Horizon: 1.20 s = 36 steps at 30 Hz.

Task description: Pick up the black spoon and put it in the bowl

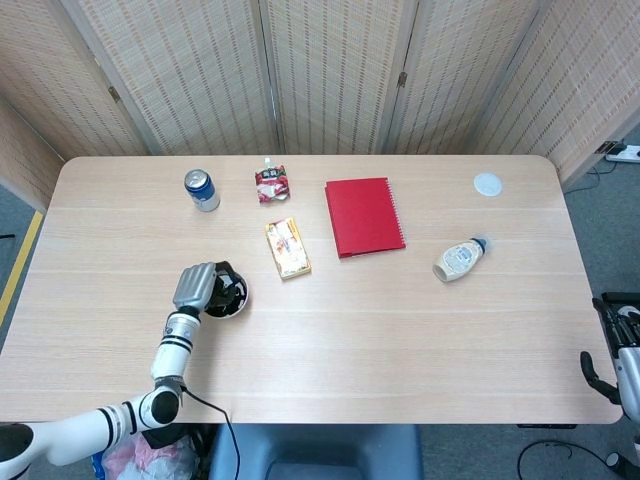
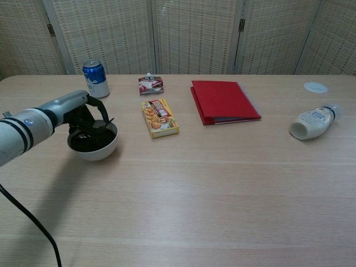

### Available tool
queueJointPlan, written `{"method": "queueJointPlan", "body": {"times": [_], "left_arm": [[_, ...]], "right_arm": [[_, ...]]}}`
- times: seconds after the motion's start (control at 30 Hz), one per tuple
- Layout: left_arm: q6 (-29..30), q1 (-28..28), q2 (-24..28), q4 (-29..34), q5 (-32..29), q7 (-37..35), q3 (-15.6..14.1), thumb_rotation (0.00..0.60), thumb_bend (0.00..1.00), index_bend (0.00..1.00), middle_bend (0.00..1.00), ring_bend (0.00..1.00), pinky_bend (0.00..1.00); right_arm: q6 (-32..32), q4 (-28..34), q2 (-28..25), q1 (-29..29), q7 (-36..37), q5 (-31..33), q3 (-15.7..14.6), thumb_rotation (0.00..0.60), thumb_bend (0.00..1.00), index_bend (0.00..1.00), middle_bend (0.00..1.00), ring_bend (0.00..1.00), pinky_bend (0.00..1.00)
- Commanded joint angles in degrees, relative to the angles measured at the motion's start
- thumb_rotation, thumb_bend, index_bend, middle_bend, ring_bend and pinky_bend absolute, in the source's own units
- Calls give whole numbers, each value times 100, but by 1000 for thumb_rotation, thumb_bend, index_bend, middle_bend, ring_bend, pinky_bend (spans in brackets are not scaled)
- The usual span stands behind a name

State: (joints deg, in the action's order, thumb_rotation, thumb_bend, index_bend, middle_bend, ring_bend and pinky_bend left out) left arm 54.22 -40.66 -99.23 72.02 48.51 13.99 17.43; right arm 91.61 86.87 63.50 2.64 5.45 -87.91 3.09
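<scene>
The white bowl point(image 1: 236, 304) point(image 2: 95, 151) with a dark inside stands on the table's left half. My left hand point(image 1: 196, 286) point(image 2: 82, 114) hangs over its left rim, fingers curled down into it. They grip the black spoon point(image 2: 88, 137), which lies low inside the bowl and is hard to tell from the dark interior. A thin black tip point(image 2: 110, 119) pokes up over the bowl's far rim. In the head view the hand hides the spoon. Only a part of my right hand point(image 1: 614, 320) shows, off the table at the right edge.
A blue can point(image 1: 202, 190) stands behind the bowl. A yellow box point(image 1: 287, 248) lies just right of it, with a red snack packet point(image 1: 271, 184) further back. A red notebook point(image 1: 364, 216), a lying white bottle point(image 1: 459, 260) and a white lid point(image 1: 487, 183) are to the right.
</scene>
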Motion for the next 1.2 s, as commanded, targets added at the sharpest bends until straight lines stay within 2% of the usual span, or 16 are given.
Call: {"method": "queueJointPlan", "body": {"times": [0.03, 0.1, 0.17, 0.3, 0.4, 0.47, 0.53, 0.6, 0.67, 0.73, 0.77, 0.87, 1.03, 1.2], "left_arm": [[94, 81, 101, 148, 109, -113, -13, 600, 339, 201, 962, 912, 770], [210, 138, 195, 246, 287, -154, -63, 600, 293, 114, 949, 901, 767], [345, 208, 320, 409, 473, -253, -76, 600, 278, 86, 935, 889, 765], [714, 439, 695, 882, 883, -439, -142, 600, 278, 82, 874, 825, 764], [921, 637, 1071, 1282, 1061, -387, -264, 600, 277, 116, 770, 717, 746], [1059, 761, 1291, 1480, 1173, -311, -362, 600, 277, 156, 692, 633, 681], [1267, 923, 1495, 1646, 1333, -304, -461, 600, 277, 179, 662, 596, 616], [1587, 1089, 1591, 1596, 1617, -284, -590, 600, 277, 243, 610, 524, 471], [1878, 1242, 1654, 1509, 1837, -233, -703, 600, 277, 255, 572, 481, 426], [2241, 1436, 1718, 1438, 2079, -255, -800, 600, 277, 254, 536, 451, 386], [2379, 1514, 1750, 1403, 2178, -280, -837, 600, 277, 255, 524, 441, 362], [2718, 1758, 1924, 1369, 2447, -325, -978, 600, 277, 255, 483, 415, 327], [2982, 2174, 2352, 1705, 2690, -270, -1318, 600, 276, 228, 396, 320, 298], [3442, 2594, 2622, 2094, 2968, -138, -1563, 600, 276, 223, 372, 298, 292]], "right_arm": [[15, 8, -4, 4, -3, -6, 1, 600, 383, 87, 176, 232, 170], [29, 17, -7, 8, -5, -14, 1, 600, 383, 87, 176, 232, 170], [34, 23, -12, 6, -14, -18, 3, 600, 382, 88, 176, 232, 171], [44, 52, -50, -1, -40, -22, 15, 600, 383, 87, 176, 232, 171], [29, 77, -95, -11, -53, -12, 24, 600, 382, 88, 176, 232, 171], [0, 89, -121, -24, -53, 1, 28, 600, 383, 87, 176, 232, 171], [-42, 94, -137, -46, -44, 6, 29, 600, 383, 87, 176, 232, 170], [-100, 89, -145, -74, -25, 9, 22, 600, 383, 87, 176, 232, 170], [-166, 81, -158, -105, -9, 4, 10, 600, 383, 87, 176, 230, 171], [-246, 54, -184, -154, 28, -46, -17, 600, 386, 87, 170, 170, 165], [-284, 43, -196, -178, 40, -68, -28, 600, 391, 86, 157, 104, 145], [-441, 39, -233, -272, 84, -114, -57, 600, 406, 73, 125, 8, 79], [-582, 94, -240, -398, 43, -145, -50, 600, 409, 67, 111, 0, 69], [-558, 105, -181, -429, 20, -145, -30, 600, 409, 68, 111, 2, 69]]}}
